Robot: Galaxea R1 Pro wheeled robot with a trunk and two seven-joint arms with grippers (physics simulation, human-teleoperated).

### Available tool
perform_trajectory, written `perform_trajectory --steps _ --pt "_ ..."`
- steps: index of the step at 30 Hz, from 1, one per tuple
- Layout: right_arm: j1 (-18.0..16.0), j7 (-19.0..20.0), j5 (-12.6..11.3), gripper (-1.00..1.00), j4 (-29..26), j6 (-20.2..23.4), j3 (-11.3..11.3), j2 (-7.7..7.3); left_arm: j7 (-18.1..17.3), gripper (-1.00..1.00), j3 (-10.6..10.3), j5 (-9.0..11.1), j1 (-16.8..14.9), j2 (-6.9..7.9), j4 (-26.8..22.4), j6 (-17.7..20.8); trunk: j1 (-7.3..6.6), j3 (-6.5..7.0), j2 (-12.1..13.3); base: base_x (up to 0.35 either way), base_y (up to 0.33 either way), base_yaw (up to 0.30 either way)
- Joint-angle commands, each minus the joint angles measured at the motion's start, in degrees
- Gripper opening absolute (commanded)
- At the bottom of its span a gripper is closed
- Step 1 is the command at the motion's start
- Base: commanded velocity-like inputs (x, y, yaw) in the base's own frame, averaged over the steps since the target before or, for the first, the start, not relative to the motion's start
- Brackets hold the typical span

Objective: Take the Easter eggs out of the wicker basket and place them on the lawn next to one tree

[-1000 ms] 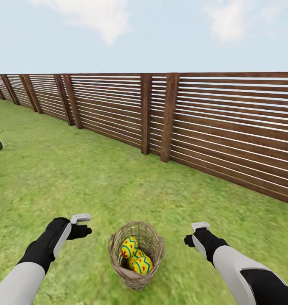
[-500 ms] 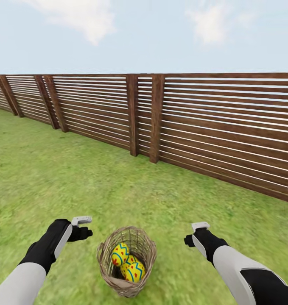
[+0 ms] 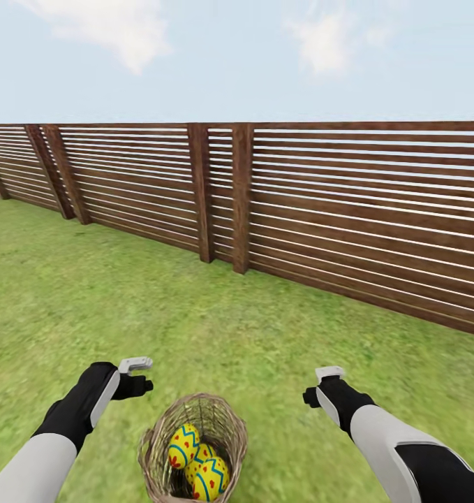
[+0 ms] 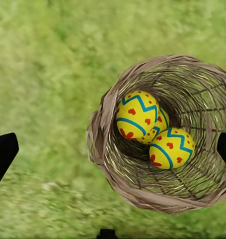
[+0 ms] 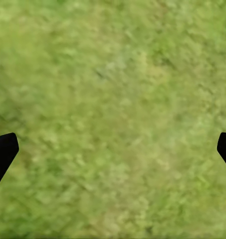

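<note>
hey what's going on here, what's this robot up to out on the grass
A two-armed robot stands on the lawn facing a wooden fence, with a wicker basket just in front of it. The Easter eggs lie inside the basket, none taken out yet. The left gripper hangs close beside the basket and the right gripper farther off; both are open and hold nothing. No tree is in sight.

The small round tan-brown wicker basket [image 3: 193, 450] sits on the mottled green lawn [image 3: 216, 328], between the left gripper [image 3: 140, 383] and the right gripper [image 3: 312, 392]. In it lie 3 yellow zigzag-banded eggs [image 4: 136, 114] (touching one another). Behind stands the brown slatted fence [image 3: 334, 209].
</note>
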Motion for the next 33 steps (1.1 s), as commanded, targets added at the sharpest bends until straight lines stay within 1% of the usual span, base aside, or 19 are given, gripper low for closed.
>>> perform_trajectory --steps 1,9,11,12,13,14,17,22,29,33 --pt "-0.02 -0.01 0.57 1.00 -0.10 0.45 -0.01 0.03 -0.08 1.00 -0.07 0.12 -0.02 0.06 -0.06 0.26 0.00 -0.06 -0.04 0.014 0.000 -0.003" --pt "-0.02 -0.01 0.57 1.00 -0.10 0.45 -0.01 0.05 -0.08 1.00 -0.21 0.12 -0.04 0.04 0.02 0.47 0.00 -0.06 -0.04 0.003 0.000 -0.001" --pt "-0.02 -0.01 0.57 1.00 -0.10 0.45 -0.01 0.05 -0.08 1.00 -0.22 0.12 -0.03 0.08 0.03 2.25 0.00 -0.06 -0.04 0.000 0.000 0.000" --pt "-0.02 -0.01 0.57 1.00 -0.10 0.45 -0.01 0.05 -0.05 1.00 -0.22 0.08 -0.02 0.08 0.01 4.86 0.00 -0.06 -0.04 0.000 0.000 0.000" --pt "-0.02 -0.01 0.57 1.00 -0.10 0.45 -0.01 0.05 -0.04 1.00 -0.22 0.06 -0.04 0.07 0.00 5.66 0.00 -0.06 -0.04 0.000 0.000 0.000" --pt "-0.02 -0.01 0.57 1.00 -0.10 0.45 -0.01 0.05 -0.02 1.00 -0.22 0.00 -0.03 0.04 -0.01 7.25 0.00 -0.06 -0.04 0.000 0.000 0.000" --pt "-0.02 0.01 0.57 1.00 -0.03 0.45 -0.01 0.07 0.05 1.00 -0.18 -0.04 -0.03 0.06 0.02 8.37 0.66 -0.60 -1.24 0.000 0.000 0.000" --pt "-0.02 1.17 0.57 1.00 -0.01 0.53 -0.01 0.41 0.09 1.00 -0.22 -0.05 -0.01 -0.05 0.03 8.71 1.76 -1.50 -3.25 0.000 0.000 0.000" --pt "-0.02 2.22 0.58 1.00 -0.01 0.54 -0.01 0.45 0.11 1.00 -0.22 -0.05 -0.01 -0.10 0.12 8.76 3.30 -2.75 -6.05 0.000 0.000 0.000" --pt "-0.02 2.26 0.65 1.00 -0.10 0.54 -0.01 0.39 0.11 1.00 -0.19 -0.10 -0.01 -0.08 1.96 8.70 4.18 -3.47 -7.66 0.000 0.000 0.000"
